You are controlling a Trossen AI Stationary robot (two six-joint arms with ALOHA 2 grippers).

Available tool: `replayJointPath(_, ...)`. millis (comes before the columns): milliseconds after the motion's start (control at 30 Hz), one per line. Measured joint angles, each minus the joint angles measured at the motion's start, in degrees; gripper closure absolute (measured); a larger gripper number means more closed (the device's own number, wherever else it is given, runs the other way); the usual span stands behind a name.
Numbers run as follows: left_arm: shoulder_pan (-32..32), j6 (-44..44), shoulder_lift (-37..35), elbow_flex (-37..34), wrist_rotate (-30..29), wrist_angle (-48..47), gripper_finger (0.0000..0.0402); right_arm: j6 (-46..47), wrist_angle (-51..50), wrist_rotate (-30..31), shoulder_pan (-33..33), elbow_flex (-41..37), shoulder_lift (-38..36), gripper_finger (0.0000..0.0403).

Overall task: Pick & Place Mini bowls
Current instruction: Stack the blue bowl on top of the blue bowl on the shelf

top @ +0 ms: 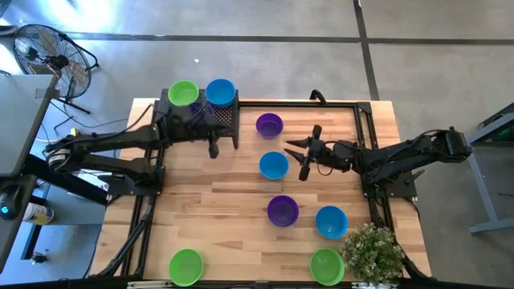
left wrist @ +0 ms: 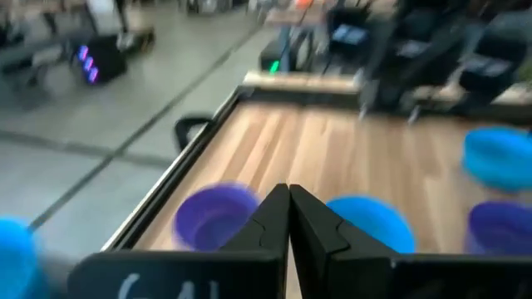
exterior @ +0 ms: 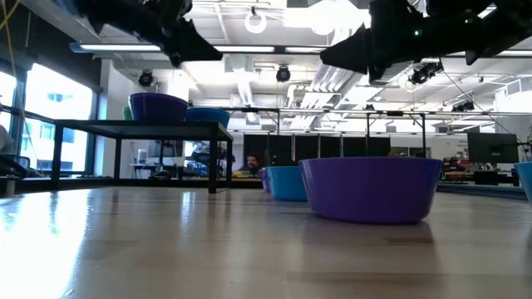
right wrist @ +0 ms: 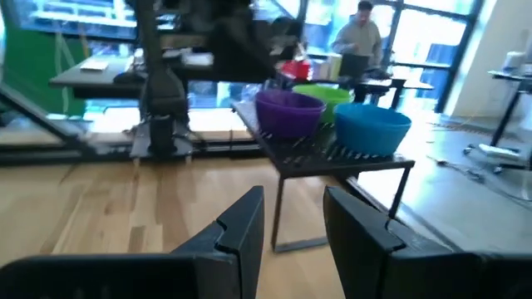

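Bright, even light covers the wooden table [top: 241, 201] in the high view, with only soft short shadows beside each bowl. In the low view, ceiling lamps [exterior: 255, 18] glare white, turning the arms near them to black silhouettes, and the table's near edge is out of focus. The left wrist view is smeared throughout. Daylit windows [right wrist: 416, 33] wash out the right wrist view.

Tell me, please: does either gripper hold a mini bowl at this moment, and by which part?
Nothing is held. The left gripper is shut with nothing between its fingers, near the black rack. The right gripper is open and empty, above the table.
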Motion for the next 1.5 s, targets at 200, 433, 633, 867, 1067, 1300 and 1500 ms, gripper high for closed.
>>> replayJointPath(200, -1.44, 2.77, 0.00, -10.04, 2.82, 20.92, 0.0397, 6.45, -1.15, 1.85, -0.46, 0.00, 0.00, 0.0290)
replayJointPath(433, -1.44, 2.58, 0.02, -13.26, 6.63, 22.33, 0.0397, 10.56, -8.99, 4.54, -0.45, 1.62, 0.02, 0.0340)
replayJointPath(633, -1.44, 1.63, 0.04, -14.00, 7.64, 21.26, 0.0397, 21.65, -36.57, 5.10, -1.50, 9.54, 0.04, 0.0375)
replayJointPath(867, -1.44, -0.57, 0.04, -14.00, 7.57, 20.41, 0.0397, 30.15, -58.66, -4.26, -6.55, 19.93, 7.35, 0.0315)
replayJointPath(1067, -1.44, 0.77, 1.05, -14.00, 7.42, 20.24, 0.0397, 10.39, -63.79, -12.85, -5.10, 26.73, 15.89, 0.0256)
replayJointPath(1300, -1.44, 0.90, 1.03, -14.00, 7.48, 19.98, 0.0397, -8.01, -69.98, -10.29, 1.09, 30.58, 19.84, 0.0241)
replayJointPath(1500, -1.44, 0.97, 1.03, -14.00, 7.51, 19.93, 0.0397, -16.74, -69.38, -9.80, 1.46, 30.53, 24.42, 0.0248)
